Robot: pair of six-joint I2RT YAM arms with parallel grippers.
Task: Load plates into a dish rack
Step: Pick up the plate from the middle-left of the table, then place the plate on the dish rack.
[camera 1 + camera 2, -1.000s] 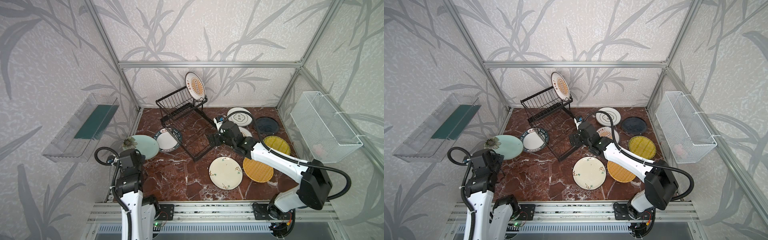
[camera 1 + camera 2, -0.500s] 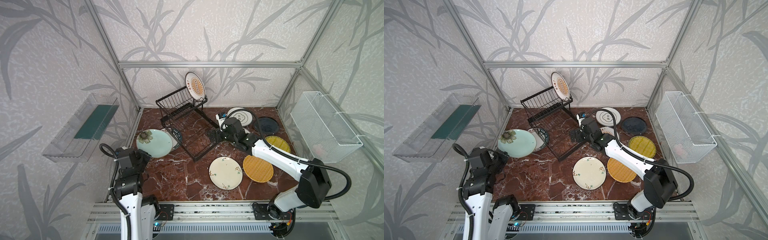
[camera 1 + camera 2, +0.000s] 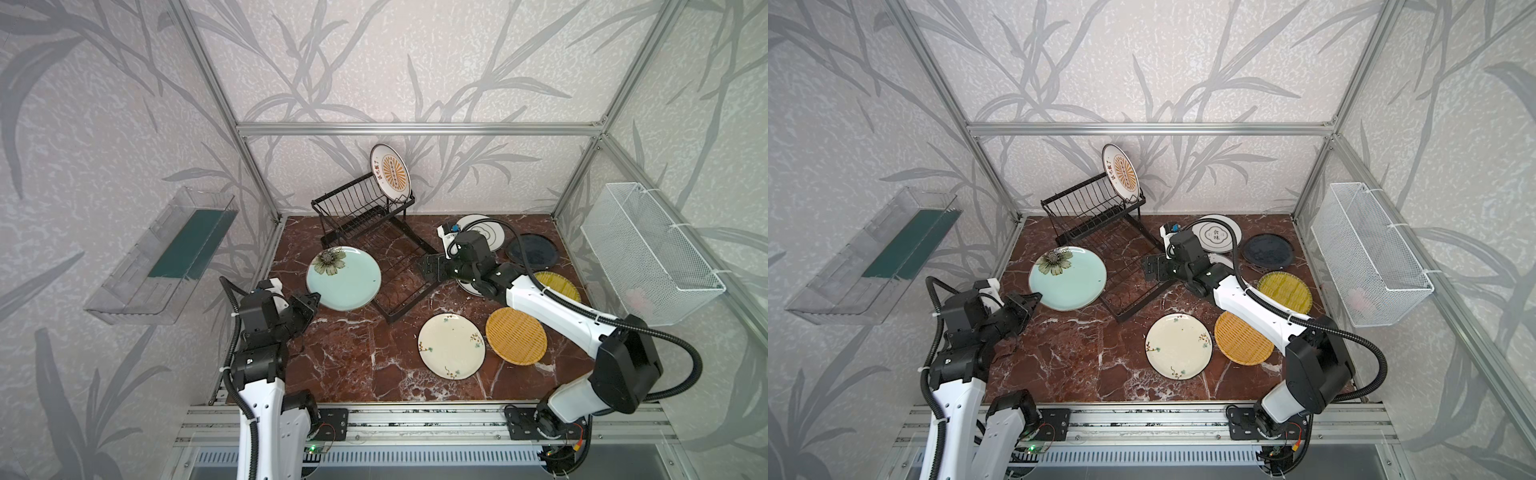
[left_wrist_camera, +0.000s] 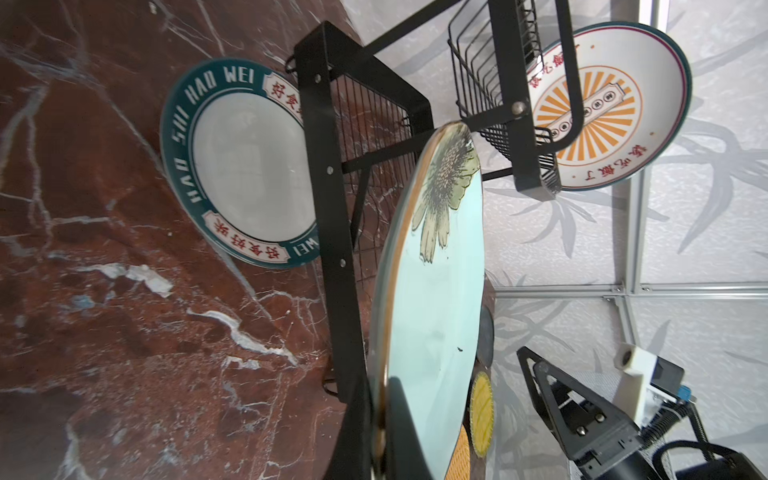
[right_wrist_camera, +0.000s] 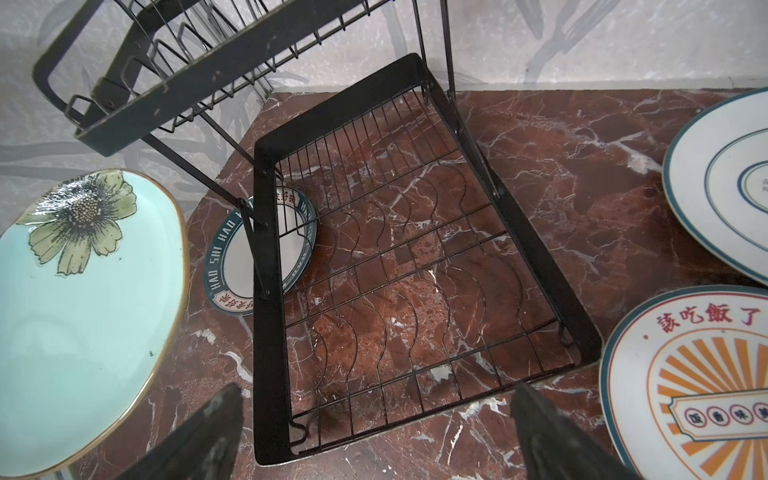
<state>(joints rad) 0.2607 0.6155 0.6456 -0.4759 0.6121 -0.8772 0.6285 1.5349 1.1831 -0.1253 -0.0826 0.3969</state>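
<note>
Marble table [image 3: 353, 365] holds teal-rimmed plate [image 4: 249, 166] below green plate [image 3: 349, 282], beside dish rack [image 3: 356, 206].

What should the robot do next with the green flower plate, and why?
Probably swing the pale green flower plate over the dish rack's lower grid tray, tipping it upright. The left gripper has jaws shut on its rim, it hangs raised just beside that tray, and no plate stands there.

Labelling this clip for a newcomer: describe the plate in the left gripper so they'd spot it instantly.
Find the black wire dish rack at the back of the marble table. Beside its lower tray, the left gripper holds a plate by the rim, raised. It alone is pale green, with a big flower near one edge.
</note>
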